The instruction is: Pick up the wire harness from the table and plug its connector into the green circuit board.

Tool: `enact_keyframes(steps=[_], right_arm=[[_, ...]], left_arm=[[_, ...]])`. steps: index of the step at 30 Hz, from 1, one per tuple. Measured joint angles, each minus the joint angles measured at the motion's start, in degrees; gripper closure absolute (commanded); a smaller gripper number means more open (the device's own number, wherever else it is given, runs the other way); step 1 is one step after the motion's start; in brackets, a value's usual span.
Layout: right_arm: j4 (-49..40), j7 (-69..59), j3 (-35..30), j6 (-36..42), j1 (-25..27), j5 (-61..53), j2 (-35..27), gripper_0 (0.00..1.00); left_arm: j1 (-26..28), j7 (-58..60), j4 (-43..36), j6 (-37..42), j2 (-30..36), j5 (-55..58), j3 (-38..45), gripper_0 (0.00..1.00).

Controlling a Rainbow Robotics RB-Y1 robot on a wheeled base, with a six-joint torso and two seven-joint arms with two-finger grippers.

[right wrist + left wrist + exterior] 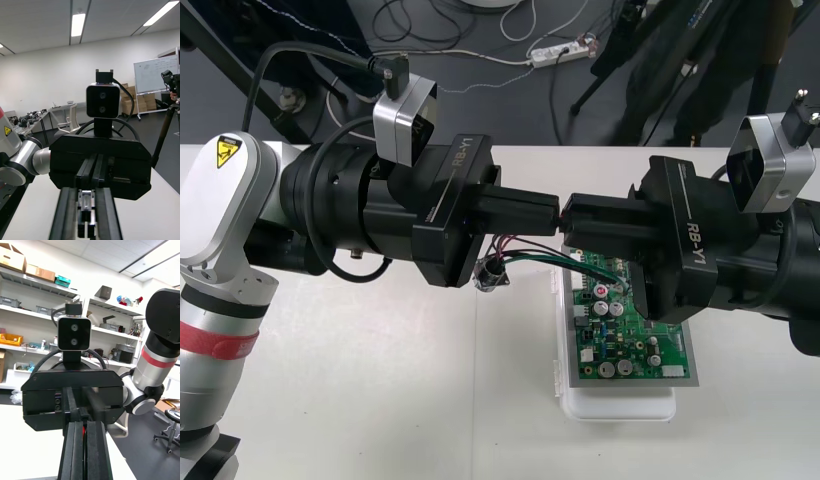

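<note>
My left pincer (552, 212) pinches wire harness (493, 275) (red glint between fingers); right pincer (572, 215) slightly open, tip-to-tip with left; green circuit board (635, 345) beneath right, nearer.

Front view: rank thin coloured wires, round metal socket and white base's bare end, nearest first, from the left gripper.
1. Thin coloured wires, just under the left gripper.
2. Round metal socket, lower, on its arm's side.
3. White base's bare end, well below both.

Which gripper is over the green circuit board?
The right gripper: it covers the green circuit board's far edge. The left gripper is off its left side.
</note>
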Motion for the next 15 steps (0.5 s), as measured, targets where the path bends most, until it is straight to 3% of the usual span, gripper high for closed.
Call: enact_keyframes(steps=[1, 15], right_arm=[[-0.1, 0.0, 0.0, -0.2, 0.0, 0.0, 0.0, 0.00], [-0.3, 0.0, -1.9, -3.9, 0.0, 2.9, 0.0, 0.00]], left_arm=[[0.0, 0.0, 0.0, 0.1, 0.0, 0.0, 0.0, 1.00], [0.0, 0.0, 0.0, 0.7, 0.5, 0.7, 0.0, 1.00]])
